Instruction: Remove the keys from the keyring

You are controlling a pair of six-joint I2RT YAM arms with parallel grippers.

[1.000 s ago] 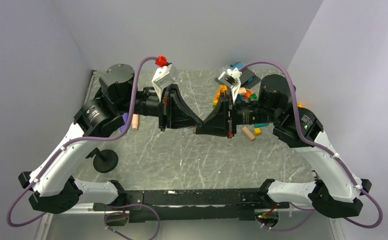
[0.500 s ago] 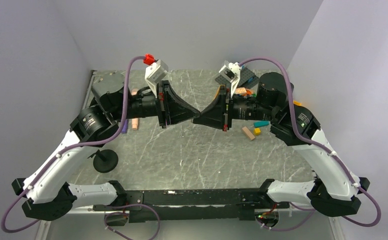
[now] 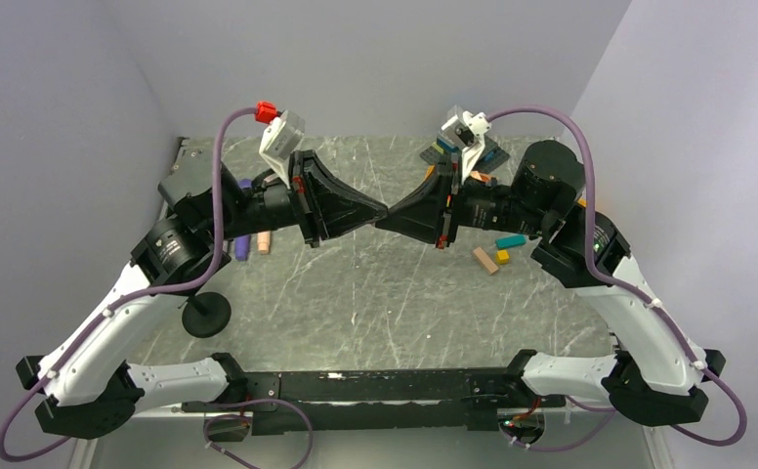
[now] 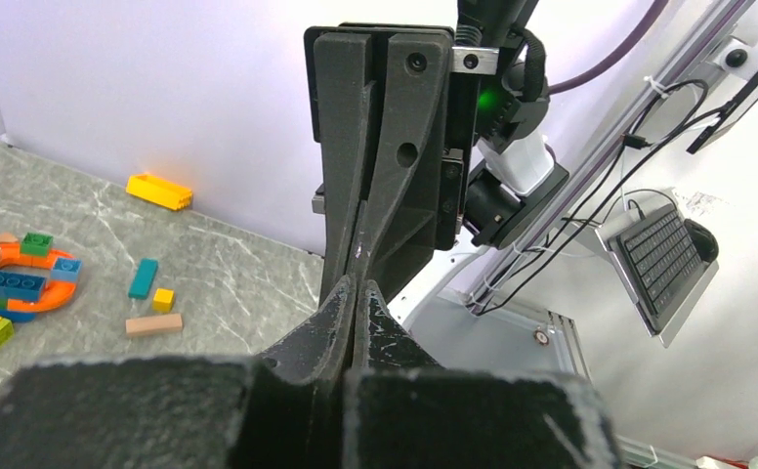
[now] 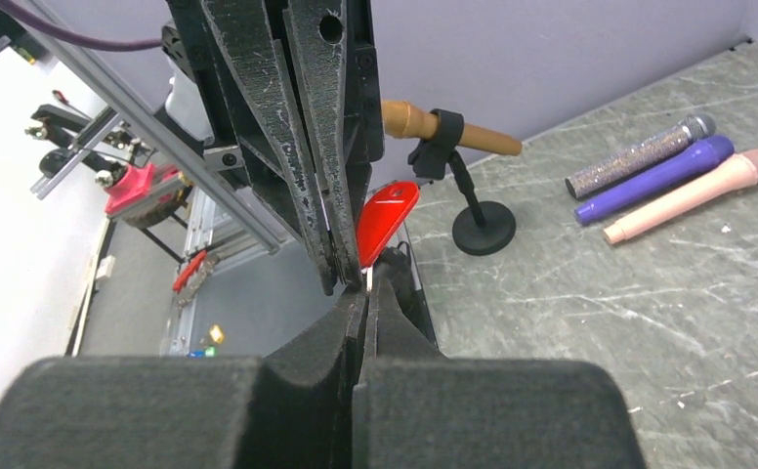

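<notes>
My left gripper and right gripper meet tip to tip in mid-air above the middle of the table, both shut. In the right wrist view the red keyring tag hangs right beside the left gripper's fingertips, which pinch its ring end. A thin silver sliver, the key, shows between the tips of my right gripper. In the left wrist view my left gripper touches the right gripper's fingers; tag and key are hidden there. In the top view both are hidden by the fingers.
Loose toy blocks and an orange ring piece lie at the back right. Three toy microphones lie at the left. A black microphone stand stands front left. Walls close the sides and back.
Both grippers stayed shut and tip to tip while rising and tilting upward. The left arm's elbow swung left, and its wrist turned.
</notes>
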